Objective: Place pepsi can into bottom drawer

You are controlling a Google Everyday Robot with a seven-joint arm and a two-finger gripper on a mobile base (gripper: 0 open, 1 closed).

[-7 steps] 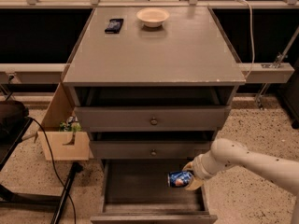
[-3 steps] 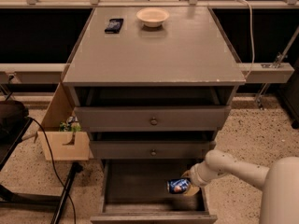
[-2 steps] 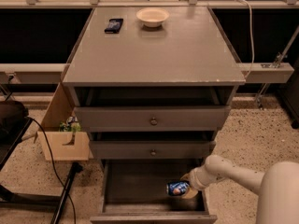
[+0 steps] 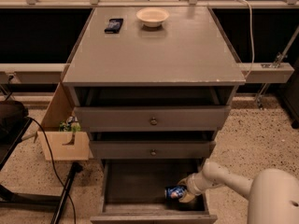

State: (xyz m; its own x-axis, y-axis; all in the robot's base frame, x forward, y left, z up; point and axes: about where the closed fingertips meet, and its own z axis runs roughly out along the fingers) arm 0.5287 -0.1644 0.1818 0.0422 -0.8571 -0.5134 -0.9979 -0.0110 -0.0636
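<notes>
We see the grey wooden cabinet (image 4: pixel 154 50) with its bottom drawer (image 4: pixel 135 181) pulled open, flat-floored. In that drawer's right front corner, our cream gripper (image 4: pixel 183 193) has its jaws closed narrowly around the blue metal pepsi can (image 4: pixel 174 192), held sideways.

Grey cabinet (image 4: pixel 154 55): centre of view, three drawers. Speckled beige floor (image 4: pixel 266 125): around the cabinet, visible from 3 to 5 o'clock and at 8 o'clock. Dark recessed wall panels (image 4: pixel 42 36): 10 and 2 o'clock, above a pale horizontal ledge (image 4: pixel 28 73). Open cardboard box (image 4: pixel 63 143): 9 o'clock, just beside the cabinet. White cable (image 4: pixel 252 41): 2 o'clock, hanging down.
</notes>
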